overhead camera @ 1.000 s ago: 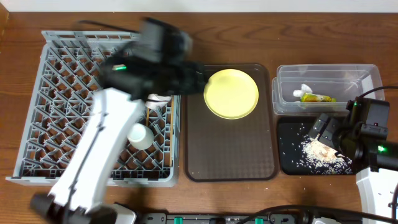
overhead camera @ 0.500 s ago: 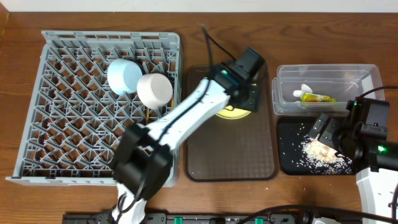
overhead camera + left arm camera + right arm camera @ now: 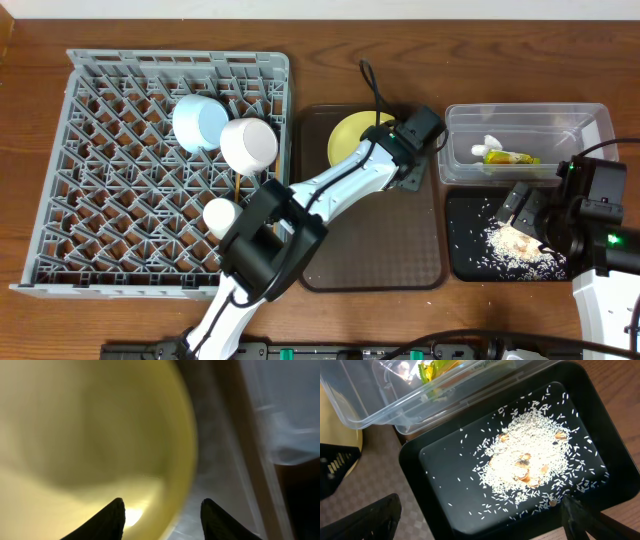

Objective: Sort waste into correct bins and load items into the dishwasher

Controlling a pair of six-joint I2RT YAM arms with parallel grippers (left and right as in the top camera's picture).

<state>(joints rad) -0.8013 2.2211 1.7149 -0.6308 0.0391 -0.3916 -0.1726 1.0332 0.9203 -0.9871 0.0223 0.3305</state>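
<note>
Overhead: one blue bowl, one white bowl, one cup, one plate.

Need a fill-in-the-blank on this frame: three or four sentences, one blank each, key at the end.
The yellow plate lies on the ____ tray.
The rice crumbs lie in the shallow ____ tray.
Besides the light blue bowl and the white bowl, the dish rack holds a small white ____.
The ____ arm's gripper straddles the plate's rim, fingers apart.
Missing words: brown; black; cup; left.
</note>
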